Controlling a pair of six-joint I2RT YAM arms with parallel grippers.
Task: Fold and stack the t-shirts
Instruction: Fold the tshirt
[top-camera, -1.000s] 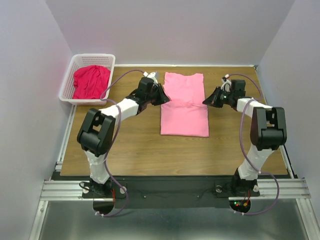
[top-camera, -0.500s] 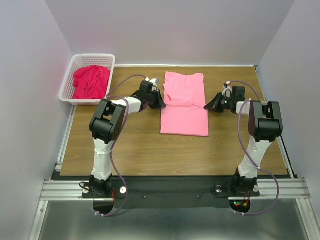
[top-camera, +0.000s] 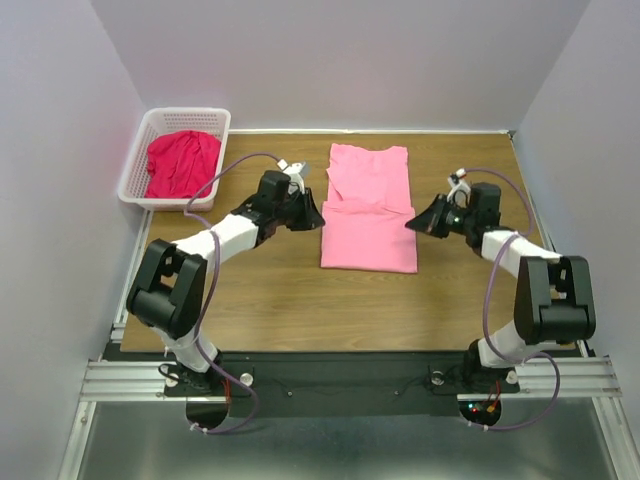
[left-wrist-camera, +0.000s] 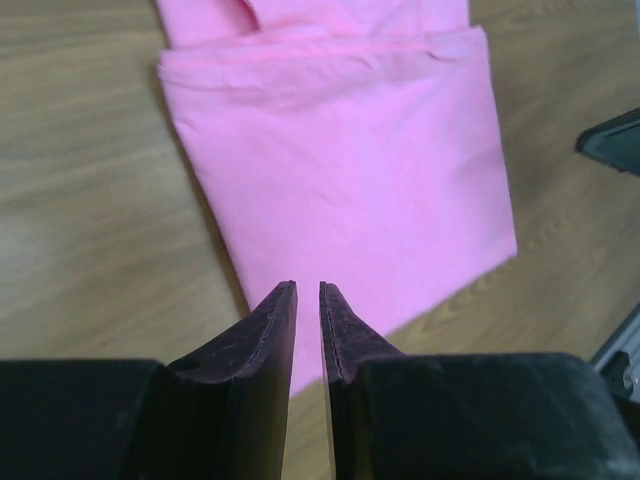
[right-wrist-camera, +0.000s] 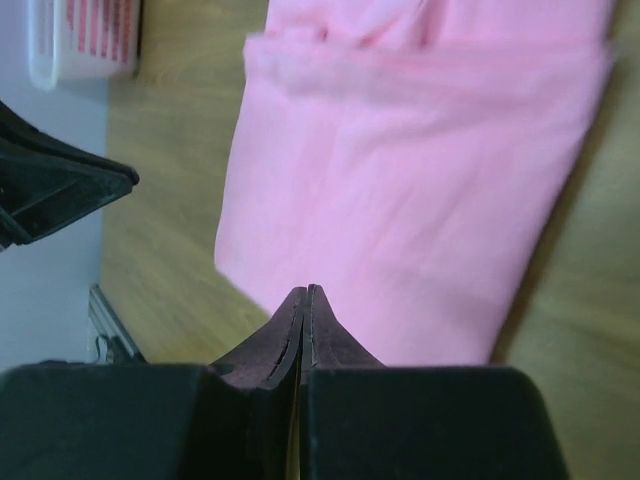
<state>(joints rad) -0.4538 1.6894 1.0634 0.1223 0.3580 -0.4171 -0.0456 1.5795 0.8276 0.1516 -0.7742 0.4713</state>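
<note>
The light pink t-shirt (top-camera: 368, 210) lies flat in the middle of the table as a long rectangle, with a fold line across its upper half. It also shows in the left wrist view (left-wrist-camera: 340, 170) and the right wrist view (right-wrist-camera: 420, 180). The crimson t-shirt (top-camera: 182, 163) lies crumpled in the white basket (top-camera: 140, 150). My left gripper (top-camera: 318, 215) (left-wrist-camera: 308, 285) is just off the pink shirt's left edge, its jaws almost closed with a thin gap and nothing between them. My right gripper (top-camera: 412, 225) (right-wrist-camera: 305, 288) is shut and empty at the shirt's right edge.
The basket stands at the table's far left corner and shows in the right wrist view (right-wrist-camera: 85, 40). Bare wood surrounds the pink shirt. White walls enclose the table on three sides.
Both grippers have slid toward the near edge along the pink shirt's sides, and both arms have changed pose. The shirts have not moved.
</note>
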